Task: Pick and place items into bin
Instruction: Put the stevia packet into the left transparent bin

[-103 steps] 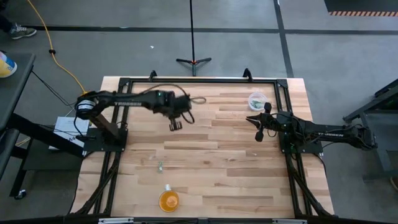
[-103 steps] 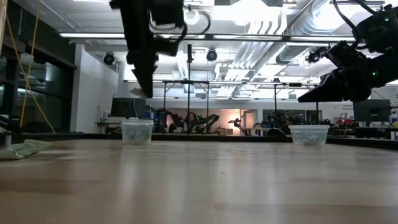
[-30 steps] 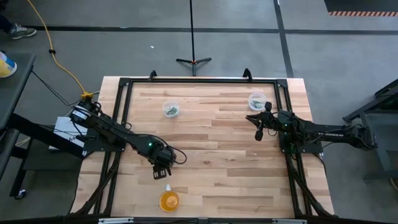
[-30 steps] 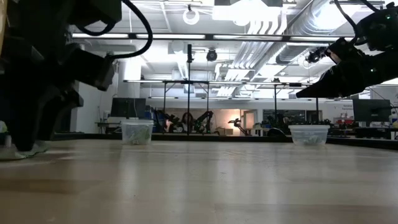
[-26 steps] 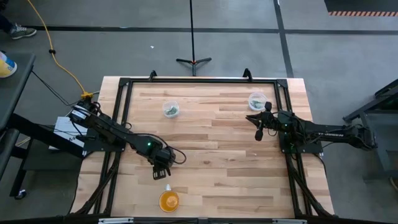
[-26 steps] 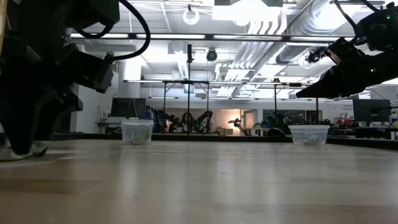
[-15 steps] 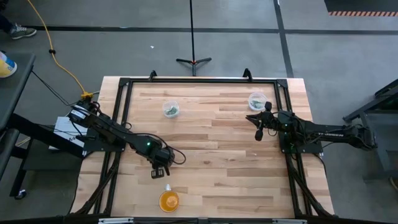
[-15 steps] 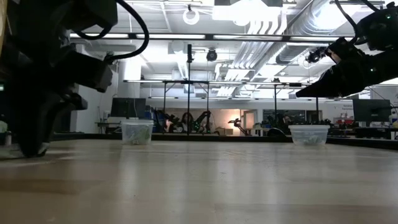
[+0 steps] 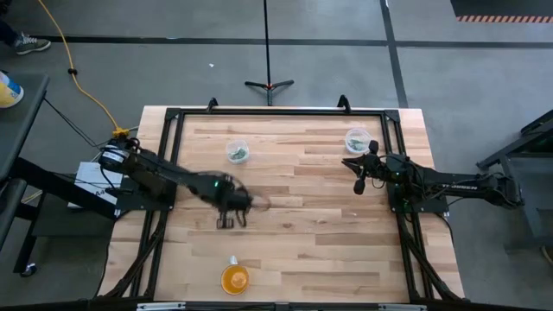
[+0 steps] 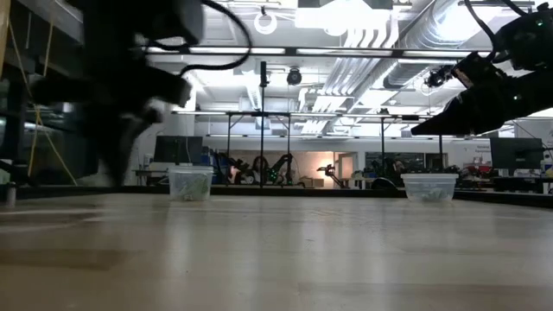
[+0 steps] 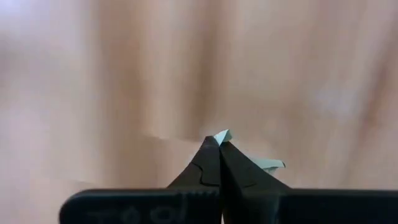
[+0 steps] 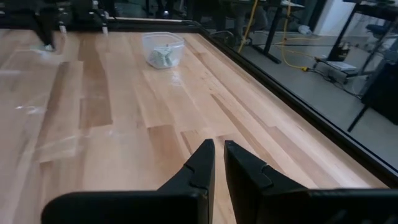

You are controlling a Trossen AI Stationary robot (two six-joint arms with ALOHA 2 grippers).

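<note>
My left gripper (image 9: 225,222) hangs blurred above the table's near-left part, shut on a tiny pale-green wrapped piece (image 11: 222,134). Two clear cups stand toward the far edge: one far left (image 9: 238,153) with pale-green pieces in it, one far right (image 9: 356,139). An orange cup (image 9: 234,279) stands at the near edge. My right gripper (image 9: 359,187) waits near the right cup, raised, fingers together and holding nothing (image 12: 218,149). My left gripper pinches the pale-green piece between its two fingertips (image 11: 211,149). One corner of the wrapper (image 11: 222,134) pokes out past the tips and another bit (image 11: 272,164) sticks out at the side. The piece is lifted clear of the wood.
A black frame (image 9: 259,112) runs around the wooden table's edges. In the low view the two clear cups (image 10: 190,183) (image 10: 429,187) stand far back. Bare boards lie between the cups and the orange cup.
My left gripper stood down on the table's near-left part over a pale-green piece. It has come up off the wood with the piece and swung toward the far edge and a little right. The spot where the piece lay is bare now.
</note>
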